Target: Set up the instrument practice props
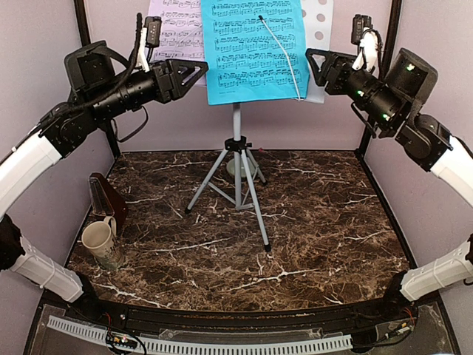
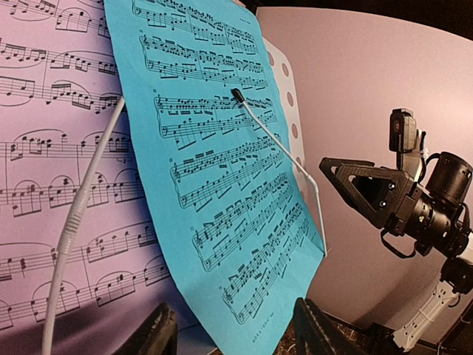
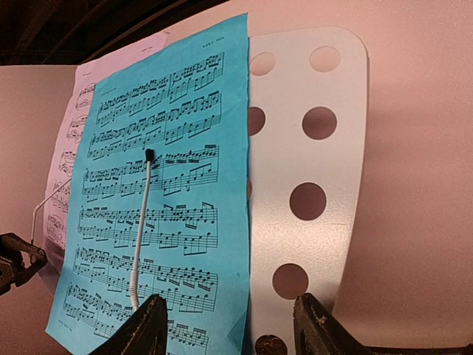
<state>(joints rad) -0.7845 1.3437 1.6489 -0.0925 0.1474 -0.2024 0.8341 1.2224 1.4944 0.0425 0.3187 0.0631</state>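
The silver tripod music stand [image 1: 238,177] stands at the back centre of the table. Its perforated grey tray [image 3: 325,170] carries the bright-blue sheet [image 1: 251,52], which overlaps the lilac sheet [image 1: 177,29] on its left. A white wire arm [image 3: 140,229] lies across the blue sheet, and another [image 2: 74,229] across the lilac one. My left gripper [image 1: 194,74] hangs open at the blue sheet's lower left edge. In the left wrist view its fingers [image 2: 155,333] straddle that sheet's bottom corner without pinching it. My right gripper [image 1: 314,63] is open and empty beside the tray's lower right. The dark-brown metronome [image 1: 106,198] sits at the table's left edge.
A cream mug [image 1: 100,242] stands just in front of the metronome. A small pale bowl [image 1: 255,171] sits behind the tripod's legs. Lilac walls close in the back and both sides. A black rail runs along the near edge.
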